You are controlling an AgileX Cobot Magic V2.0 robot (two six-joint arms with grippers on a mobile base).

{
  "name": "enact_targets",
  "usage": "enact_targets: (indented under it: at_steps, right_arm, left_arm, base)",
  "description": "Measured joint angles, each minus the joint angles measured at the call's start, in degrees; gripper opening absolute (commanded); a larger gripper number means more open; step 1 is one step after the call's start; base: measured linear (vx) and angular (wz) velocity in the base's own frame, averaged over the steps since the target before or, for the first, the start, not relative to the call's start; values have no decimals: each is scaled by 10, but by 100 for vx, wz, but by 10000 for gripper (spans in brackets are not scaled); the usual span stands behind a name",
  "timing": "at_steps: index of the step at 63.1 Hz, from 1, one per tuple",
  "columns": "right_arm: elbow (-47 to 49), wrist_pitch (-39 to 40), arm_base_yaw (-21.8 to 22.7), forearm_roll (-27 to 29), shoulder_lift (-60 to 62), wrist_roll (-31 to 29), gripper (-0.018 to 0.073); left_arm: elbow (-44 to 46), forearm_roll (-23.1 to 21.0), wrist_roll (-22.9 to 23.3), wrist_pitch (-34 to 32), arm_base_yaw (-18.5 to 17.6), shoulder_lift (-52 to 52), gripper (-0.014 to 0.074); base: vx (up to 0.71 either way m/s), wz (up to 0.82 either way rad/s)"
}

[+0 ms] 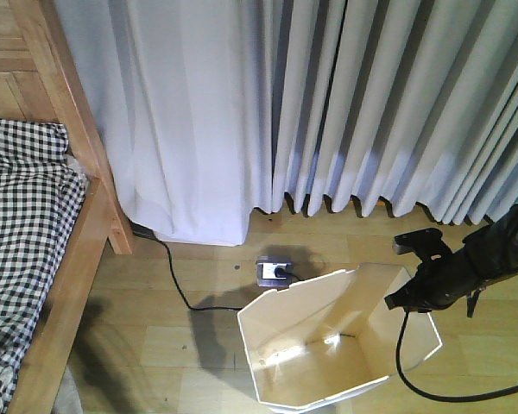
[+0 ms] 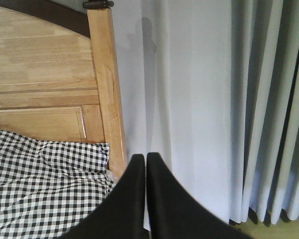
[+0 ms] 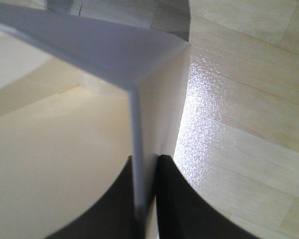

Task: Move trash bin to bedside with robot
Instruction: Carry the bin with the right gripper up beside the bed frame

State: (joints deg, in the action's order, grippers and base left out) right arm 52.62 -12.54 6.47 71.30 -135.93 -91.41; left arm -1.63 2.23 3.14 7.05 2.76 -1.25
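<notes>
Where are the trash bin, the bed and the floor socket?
trash bin (image 1: 287, 341), front-facing view, inner left wall.
bed (image 1: 65, 280), front-facing view, wooden side rail.
floor socket (image 1: 274, 272), front-facing view, its top face.

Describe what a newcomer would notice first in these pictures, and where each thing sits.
The white trash bin stands open on the wooden floor, low in the front view, with the right tool pinching its rim wall. To the left is the bed with black-and-white checked bedding; pale curtains hang behind.
</notes>
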Motion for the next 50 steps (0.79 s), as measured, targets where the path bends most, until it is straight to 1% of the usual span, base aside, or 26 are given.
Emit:
enact_targets:
  at_steps: [35,50]
  right_arm:
    - [0,0,0,0,0,0,-6]
    - [14,0,0,-1,-4,57,-3]
  left_arm:
    - [0,0,0,0,0,0,-6]
    - [0,0,0,0,0,0,-6]
  base:
    - [1,0]
    - [0,0]
